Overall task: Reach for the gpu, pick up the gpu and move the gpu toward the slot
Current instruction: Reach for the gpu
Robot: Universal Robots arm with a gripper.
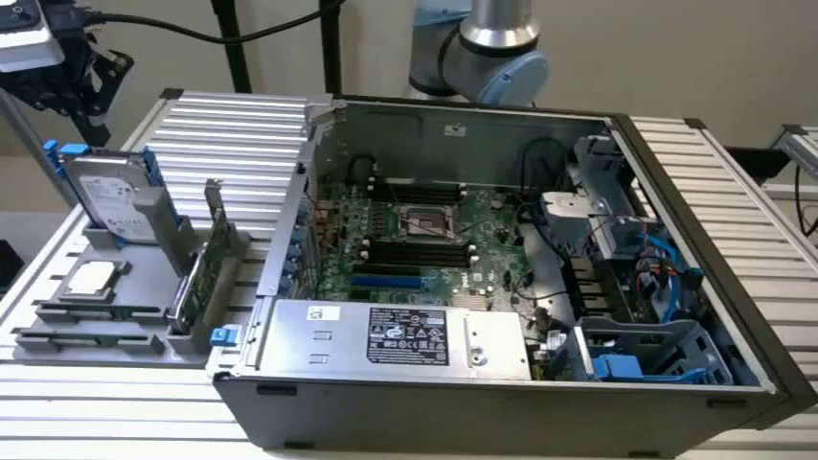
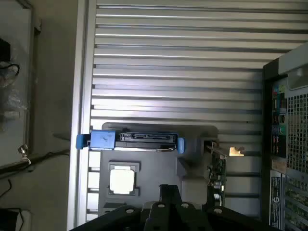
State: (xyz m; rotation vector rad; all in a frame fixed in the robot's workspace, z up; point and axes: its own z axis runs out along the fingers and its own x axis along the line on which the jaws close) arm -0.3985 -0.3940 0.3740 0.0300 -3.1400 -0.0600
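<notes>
Gripper (image 1: 79, 96) high over holder (image 1: 77, 333), well apart from gpu (image 1: 192, 287) | jaws: cannot tell how open; nothing seen held | gpu on edge in holder, between drive (image 1: 109, 196) and case (image 1: 511, 407) | risk: off-line descent may strike the drive or tip the thin card

open computer case (image 1: 511, 410), hard drive (image 1: 109, 196), processor (image 1: 92, 279)

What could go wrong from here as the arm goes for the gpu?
1. The pincer appears to hang nearer the upright hard drive than the gpu; descending from there, it might catch the drive instead.
2. The gpu stands thin and on edge in the grey holder; an off-centre grip may tilt or jam it.
3. The case wall rises close beside the gpu, so the card could clip it on the way over.
</notes>
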